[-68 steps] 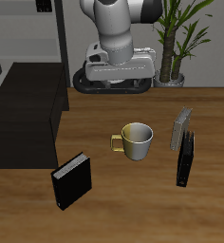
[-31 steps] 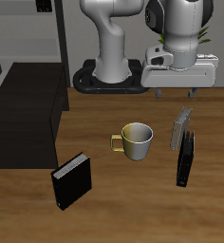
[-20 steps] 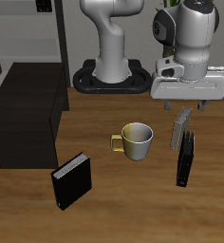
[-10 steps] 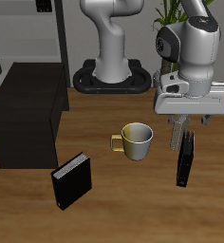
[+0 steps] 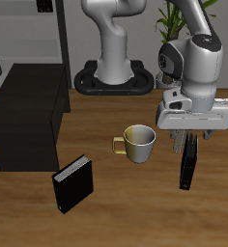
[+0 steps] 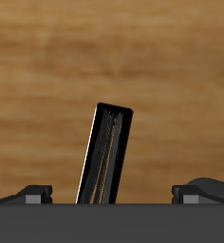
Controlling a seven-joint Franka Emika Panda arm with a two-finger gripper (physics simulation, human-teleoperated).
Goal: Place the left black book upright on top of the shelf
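Note:
The left black book is slim and stands upright on the wooden table beside the mug, on the right. My gripper hangs directly above its top, open and empty, one finger on each side. In the wrist view the book's top edge lies between my two fingertips, clear of both. The shelf, a low black cabinet with a flat top, stands at the far side of the table from the book.
A cream mug stands mid-table close to my gripper. A squarer black book stands near the front edge. A tall thin rack and a plant are at the back. The speckled grey book is partly hidden behind my gripper.
My gripper has swung from the table's back across to the slim black book and come down over it. It has stayed open. The books and the mug have not moved.

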